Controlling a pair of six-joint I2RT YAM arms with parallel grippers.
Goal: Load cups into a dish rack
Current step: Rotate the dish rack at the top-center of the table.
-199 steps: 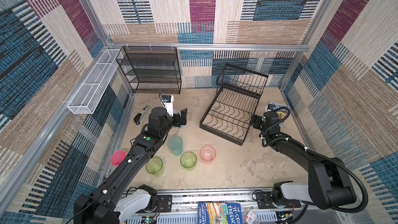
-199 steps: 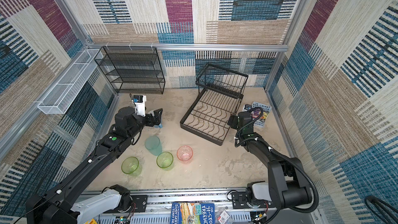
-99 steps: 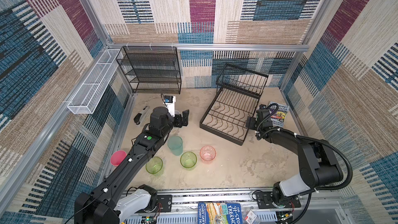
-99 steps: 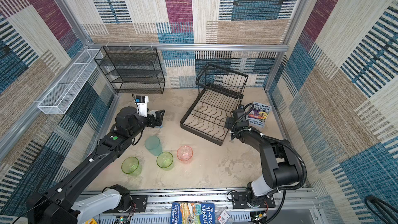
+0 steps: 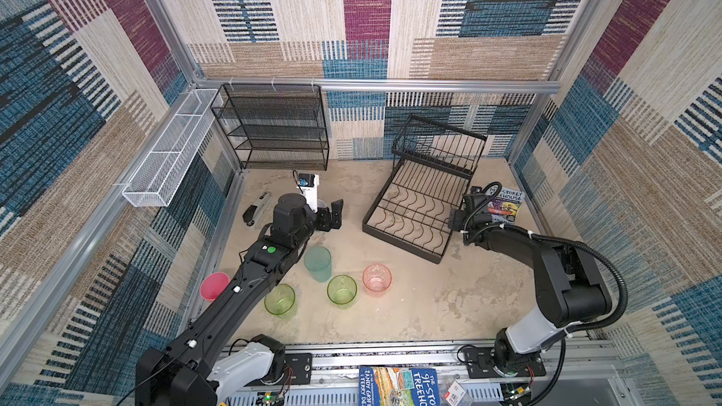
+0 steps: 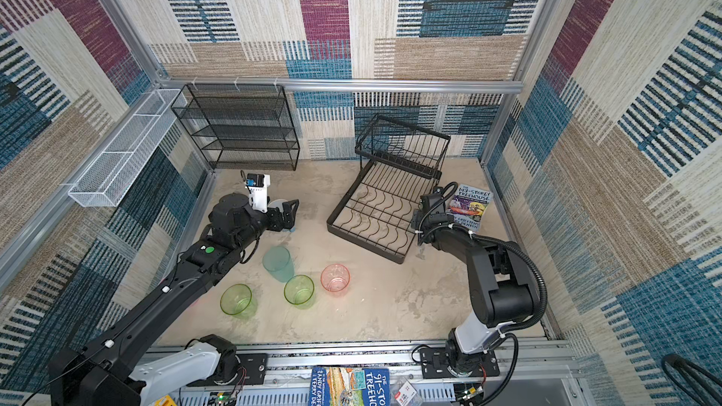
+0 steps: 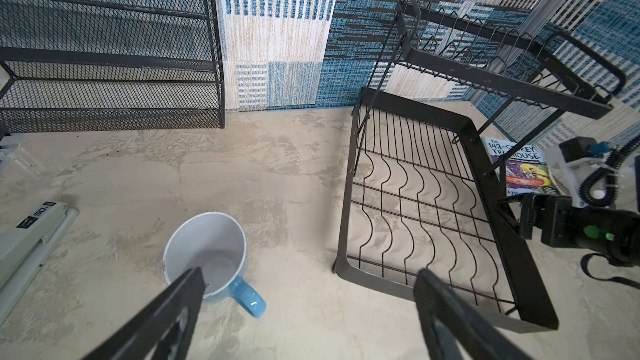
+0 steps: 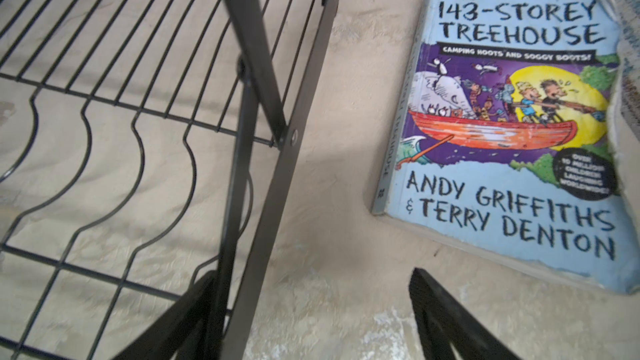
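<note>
Left gripper (image 7: pixel 308 282): spread wide, holding nothing, hanging well above the mug's height. One finger (image 7: pixel 180 292) crosses the mug's rim in the wrist view; it's not touching. Mug is upright, mouth up, handle angled out on the rack side.

Right gripper (image 8: pixel 311 285): spread, straddling the side rail of the dish rack (image 5: pixel 398 243). One finger is inside the lower tray, the other outside over bare counter (image 8: pixel 329 202). Can't tell contact.

Rack sits right-rear and skewed. Its long axis runs from the near rail to the back wall, with the upper basket at the wall end. No cups in it.

Teal cup (image 5: pixel 317 263), green cup (image 5: pixel 279 299), second green cup (image 5: pixel 342 289) and peach cup (image 5: pixel 377 277) stand upright in a front cluster. Pink cup (image 5: pixel 214 285) is against the left wall, beside the left arm.

Edges:
- Book (image 8: pixel 502 116) is just beside the rack's right rail.
- Mesh shelf (image 5: pixel 273 126) is at the back left.
- Bare counter lies between the mug and the rack, and between the cups and the near rail.
</note>
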